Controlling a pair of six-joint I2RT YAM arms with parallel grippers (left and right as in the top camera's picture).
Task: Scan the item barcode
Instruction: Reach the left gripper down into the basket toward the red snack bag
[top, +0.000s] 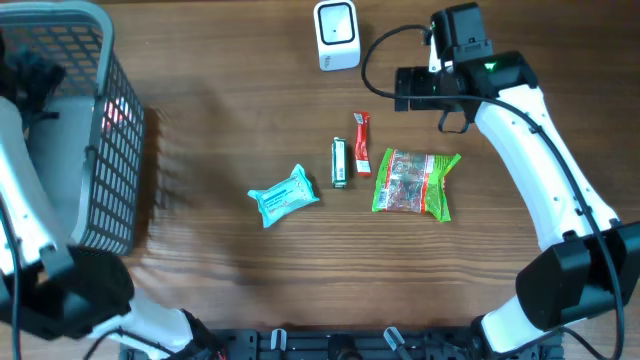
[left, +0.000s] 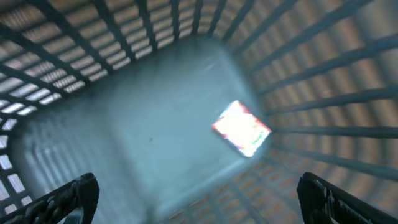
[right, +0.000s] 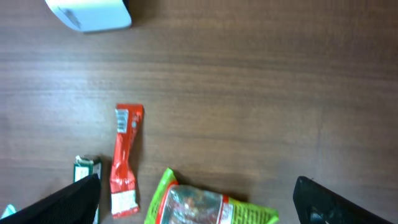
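Left wrist shows the basket (left: 143, 118) holding one blurred bright packet (left: 241, 127).

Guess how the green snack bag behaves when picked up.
The green snack bag looks like crinkled film with flared ends, so probably floppy and light. Its glossy wrap may slip. It lies flat on the table, so rolling seems unlikely.

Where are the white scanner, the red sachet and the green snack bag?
white scanner (top: 337, 35), overhead view, its front face.
red sachet (right: 122, 163), right wrist view, its narrow middle.
green snack bag (top: 414, 183), overhead view, its centre.
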